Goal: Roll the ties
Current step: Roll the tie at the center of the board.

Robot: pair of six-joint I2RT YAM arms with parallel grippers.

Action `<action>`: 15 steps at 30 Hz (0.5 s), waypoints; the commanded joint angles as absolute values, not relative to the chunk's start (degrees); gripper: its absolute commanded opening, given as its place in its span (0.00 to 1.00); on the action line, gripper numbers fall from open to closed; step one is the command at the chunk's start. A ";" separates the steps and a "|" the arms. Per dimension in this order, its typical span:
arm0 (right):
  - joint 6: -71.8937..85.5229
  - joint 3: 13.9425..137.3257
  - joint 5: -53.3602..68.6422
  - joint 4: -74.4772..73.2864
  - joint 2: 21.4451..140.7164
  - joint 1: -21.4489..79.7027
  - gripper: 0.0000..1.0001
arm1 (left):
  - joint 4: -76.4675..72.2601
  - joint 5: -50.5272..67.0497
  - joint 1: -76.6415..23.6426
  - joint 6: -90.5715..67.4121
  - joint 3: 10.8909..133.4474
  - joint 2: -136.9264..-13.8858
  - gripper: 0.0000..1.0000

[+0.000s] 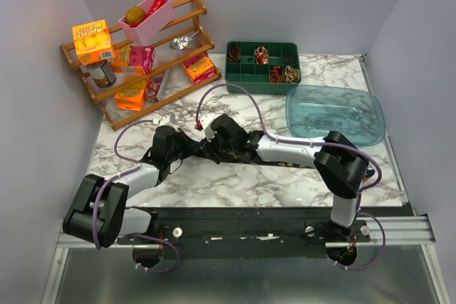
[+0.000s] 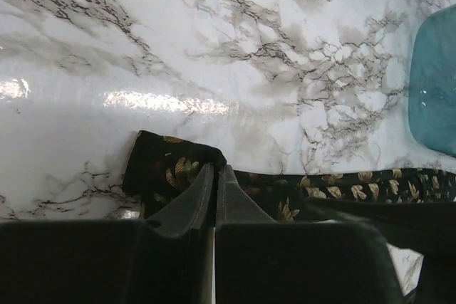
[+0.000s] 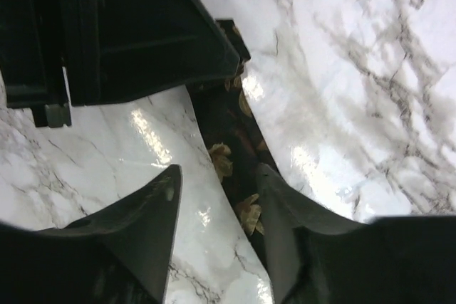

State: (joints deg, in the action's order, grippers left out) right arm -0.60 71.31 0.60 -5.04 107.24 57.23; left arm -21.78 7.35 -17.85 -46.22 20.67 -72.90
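A dark tie (image 2: 356, 184) with a tan-gold leaf pattern lies stretched across the marble, seen in the top view as a dark strip (image 1: 288, 164) under the right forearm. Its folded end (image 2: 165, 169) sits at the tips of my left gripper (image 2: 216, 170), which is shut on it. My right gripper (image 3: 217, 174) hovers open just beside the left one (image 1: 194, 144), with the tie (image 3: 225, 160) running between its fingers, close to the right fingertip (image 3: 267, 176). Coiled ties (image 1: 276, 73) lie in the green tray.
The green compartment tray (image 1: 235, 80) stands at the back centre. A clear blue lid (image 1: 335, 112) lies right of it, also at the left wrist view's right edge (image 2: 436, 83). A wooden rack (image 1: 182, 90) with boxes and cans fills the back left.
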 commanded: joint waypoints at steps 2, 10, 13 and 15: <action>3.34 69.87 -0.97 -2.46 105.47 55.99 0.21 | -26.89 9.75 -18.72 -48.16 20.04 -74.79 0.00; 6.59 72.16 4.39 -2.46 109.07 55.37 0.01 | -29.09 8.97 -20.74 -48.96 17.76 -73.83 0.00; 7.29 73.91 5.09 -3.33 112.49 55.20 0.01 | -28.92 8.53 -21.36 -48.78 17.32 -73.83 0.00; 7.56 75.66 5.53 -4.74 114.34 55.02 0.01 | -29.09 8.09 -21.62 -48.69 16.96 -74.09 0.00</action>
State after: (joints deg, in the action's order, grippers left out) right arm 5.98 72.64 3.11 -3.79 110.00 55.27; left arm -27.55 8.67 -20.82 -48.47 18.15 -74.48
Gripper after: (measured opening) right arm 0.012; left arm 0.084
